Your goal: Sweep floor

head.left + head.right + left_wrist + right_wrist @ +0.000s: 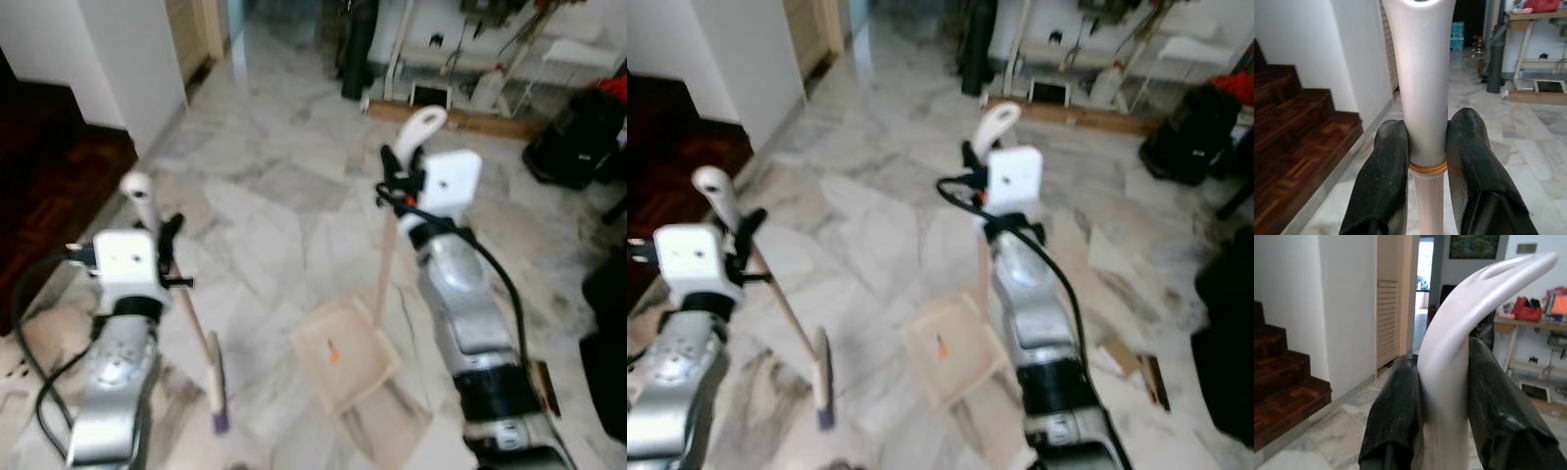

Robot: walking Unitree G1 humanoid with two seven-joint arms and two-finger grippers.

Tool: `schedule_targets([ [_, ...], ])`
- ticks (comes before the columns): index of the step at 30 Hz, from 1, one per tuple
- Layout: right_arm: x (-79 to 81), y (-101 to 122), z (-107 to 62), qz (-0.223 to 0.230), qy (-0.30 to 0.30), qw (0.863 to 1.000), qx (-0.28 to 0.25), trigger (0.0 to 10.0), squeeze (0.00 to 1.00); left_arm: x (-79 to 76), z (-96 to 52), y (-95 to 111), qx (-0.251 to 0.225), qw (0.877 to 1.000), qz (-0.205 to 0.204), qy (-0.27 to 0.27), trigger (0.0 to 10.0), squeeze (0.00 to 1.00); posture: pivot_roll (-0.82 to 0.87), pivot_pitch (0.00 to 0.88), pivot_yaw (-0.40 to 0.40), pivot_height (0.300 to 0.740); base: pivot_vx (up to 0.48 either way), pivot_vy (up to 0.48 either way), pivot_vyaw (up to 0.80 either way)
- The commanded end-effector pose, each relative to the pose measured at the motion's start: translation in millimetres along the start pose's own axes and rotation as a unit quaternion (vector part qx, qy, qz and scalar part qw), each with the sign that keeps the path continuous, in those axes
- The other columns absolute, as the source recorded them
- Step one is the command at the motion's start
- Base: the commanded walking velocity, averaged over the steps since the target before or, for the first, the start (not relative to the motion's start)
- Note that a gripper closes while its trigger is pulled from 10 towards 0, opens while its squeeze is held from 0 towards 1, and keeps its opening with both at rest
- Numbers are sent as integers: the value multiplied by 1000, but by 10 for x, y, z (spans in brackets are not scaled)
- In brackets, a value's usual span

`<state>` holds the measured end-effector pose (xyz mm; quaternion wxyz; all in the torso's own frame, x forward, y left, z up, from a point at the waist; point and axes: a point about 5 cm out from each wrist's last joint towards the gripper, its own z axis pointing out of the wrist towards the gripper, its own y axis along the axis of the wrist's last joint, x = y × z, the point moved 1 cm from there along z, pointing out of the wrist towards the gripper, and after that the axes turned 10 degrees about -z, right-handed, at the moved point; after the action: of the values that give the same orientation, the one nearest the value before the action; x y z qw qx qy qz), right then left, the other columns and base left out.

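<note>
broom: one, lower left of the left eye view; a thin pale stick (192,323) slanting down to a narrow brush head (217,390) with a purplish tip on the marble floor (265,225); its white rounded grip end (137,186) stands above the wrist.
dustpan: one, lower middle of the same view; a pale beige tray (345,354) lying flat on the floor, with a small orange scrap (333,354) inside; its upright pale pole (384,264) ends in a white curved handle (421,125).
left gripper: (1425,166) two black fingers (1386,181) pinch the broom's white grip just above an orange ring (1427,169); both touch the grip.
right gripper: (1444,406) two black fingers (1396,421) pressed on either side of the dustpan's white curved handle, holding it upright.
arms: two silver arms, the left arm (113,382) at lower left, the right arm (470,304) at right of middle, each with a white box at the wrist and a black cable.
broom to dustpan: brush head lies left of the tray, apart from it.
floor: grey-veined white marble; one dark wooden area (49,186) at the left edge.
stairs: one flight of dark wooden steps (1298,132) beside a white wall (1308,49) in the left wrist view.
far end: one white rack (490,49) at the upper right of the left eye view, one black bag (578,137) at the right edge, blurred.
</note>
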<state>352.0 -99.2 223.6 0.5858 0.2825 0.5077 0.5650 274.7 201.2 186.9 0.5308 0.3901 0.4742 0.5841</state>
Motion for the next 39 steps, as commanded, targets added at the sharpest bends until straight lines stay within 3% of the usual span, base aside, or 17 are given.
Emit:
schedule_targets([
  [1, -77, 88, 13, 7, -14, 1000, -22, 10000, 0, -46, 9, 109, -26, 1000, 3, -7, 10000, 0, -37, 140, -31, 740, 379, 0, 0],
  [39, -65, 80, -2, 9, -13, 1000, -23, 10000, 0, -64, -1, 107, -24, 1000, 1, -15, 10000, 0, -33, 131, -31, 740, 380, 0, 0],
])
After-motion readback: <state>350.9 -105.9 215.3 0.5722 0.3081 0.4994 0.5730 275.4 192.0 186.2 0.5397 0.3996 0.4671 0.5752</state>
